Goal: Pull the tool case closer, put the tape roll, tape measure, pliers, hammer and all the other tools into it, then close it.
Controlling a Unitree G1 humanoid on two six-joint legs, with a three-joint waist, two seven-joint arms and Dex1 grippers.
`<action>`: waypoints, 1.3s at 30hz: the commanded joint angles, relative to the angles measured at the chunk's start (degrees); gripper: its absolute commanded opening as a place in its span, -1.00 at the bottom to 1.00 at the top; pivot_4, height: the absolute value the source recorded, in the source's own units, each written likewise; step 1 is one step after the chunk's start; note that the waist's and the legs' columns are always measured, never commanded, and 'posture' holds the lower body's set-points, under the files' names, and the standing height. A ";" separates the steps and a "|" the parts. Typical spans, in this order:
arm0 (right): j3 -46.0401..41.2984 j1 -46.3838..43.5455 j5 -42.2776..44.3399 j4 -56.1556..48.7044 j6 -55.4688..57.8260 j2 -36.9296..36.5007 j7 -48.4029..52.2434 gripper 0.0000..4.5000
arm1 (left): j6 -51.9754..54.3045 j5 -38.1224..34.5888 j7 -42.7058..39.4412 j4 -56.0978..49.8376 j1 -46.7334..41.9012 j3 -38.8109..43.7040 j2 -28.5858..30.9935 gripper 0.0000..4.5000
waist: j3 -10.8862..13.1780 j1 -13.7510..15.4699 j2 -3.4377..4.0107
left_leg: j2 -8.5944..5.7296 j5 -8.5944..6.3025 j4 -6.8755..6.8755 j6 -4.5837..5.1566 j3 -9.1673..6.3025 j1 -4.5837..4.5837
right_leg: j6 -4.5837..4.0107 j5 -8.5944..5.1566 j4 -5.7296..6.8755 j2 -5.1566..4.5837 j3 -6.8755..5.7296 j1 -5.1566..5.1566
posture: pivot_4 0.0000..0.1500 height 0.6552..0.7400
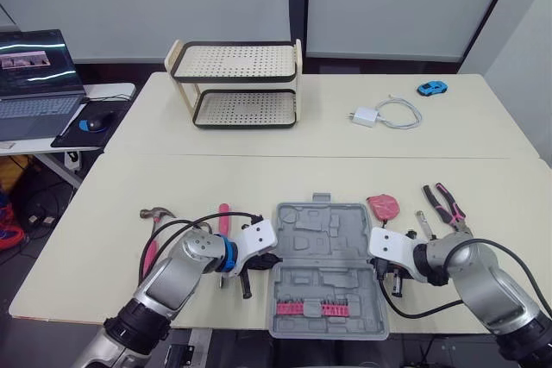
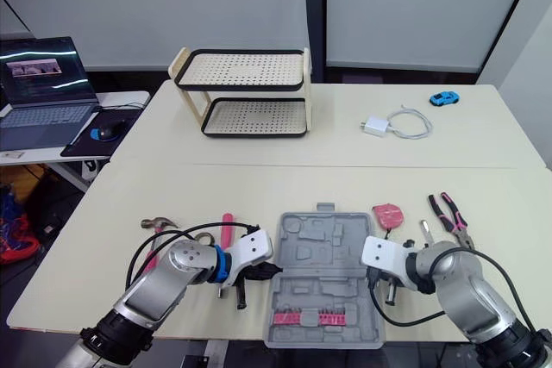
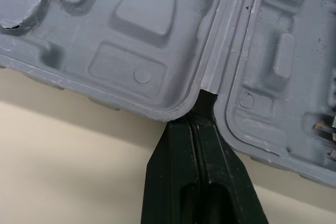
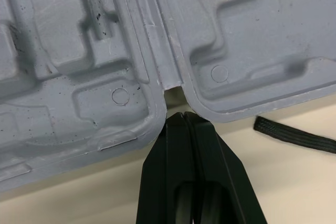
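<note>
Left gripper [image 3: 202,103]: two black fingers pressed flat together, nothing between them. The tips are seated in the notch at the left end of the hinge of the tool case [image 1: 323,239].
Right gripper [image 4: 182,121]: the same, closed on nothing, tips in the notch at the hinge's right end. Both touch the case rim; neither clamps it.

Case: open and flat at lower centre of the head view, directly between the two grippers. The hinge line runs left–right across the frame from one set of tips to the other. The two halves lie one beyond the other, so the open case's long axis runs bottom-to-top of the frame. The near half holds a strip of pink bits [image 1: 312,308]. The near edge sits about at the front edge of the table [image 1: 259,178].

Judgement: the pull-closer step looks about done. Any further pull goes toward the bottom of the frame, with both arms equally placed. Risk: the tips slip out of the notches.

Loose tools, all beside the far half:
- Left of the case, nearer the left arm: hammer [image 1: 155,213] and a pink-handled tool [image 1: 224,215].
- Right of the case, nearer the right arm: a pink round item [image 1: 385,207] (tape measure or tape roll, cannot tell), a small metal tool [image 1: 424,223] and pliers [image 1: 444,204].

Loading comes next.
</note>
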 commanded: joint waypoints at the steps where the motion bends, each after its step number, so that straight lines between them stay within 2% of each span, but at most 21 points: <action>1: 2.56 1.41 2.94 -3.68 -0.11 1.03 0.52 -0.99 | 0.77 -0.41 -2.40 -1.52 2.73 -6.19 -0.09 -1.00 | -0.02 0.02 -0.01 | 0.00 0.00 0.00 0.00 0.00 0.00 | 0.00 0.00 0.00 0.00 0.00 0.00 | 1.00 1.00; 21: 2.08 6.81 5.86 -9.92 5.54 -0.61 -0.04 -0.99 | 3.36 -0.89 -2.41 -5.59 5.46 -7.86 1.41 -1.00 | -0.53 1.00 0.03 | 0.02 -0.16 -0.03 0.18 0.00 0.07 | 0.01 -0.01 -0.21 0.03 -0.01 0.13 | 1.00 1.00; 32: 1.31 6.44 5.82 -7.83 4.63 -1.01 -0.94 -0.99 | 2.34 -0.31 -2.40 -3.35 5.07 -7.92 1.45 -1.00 | -0.55 1.01 0.03 | 0.03 -0.16 -0.03 0.19 0.01 0.08 | 0.01 -0.01 -0.23 0.03 -0.01 0.13 | 1.00 1.00; 39: -1.04 5.28 6.43 -3.49 1.83 -4.21 -1.11 -0.99 | 1.67 0.10 -1.55 -1.98 4.33 -5.49 2.46 -1.00 | -0.57 1.03 0.02 | 0.05 -0.18 -0.05 0.22 -0.01 0.21 | 0.02 -0.01 -0.37 0.06 -0.04 0.15 | 1.00 1.00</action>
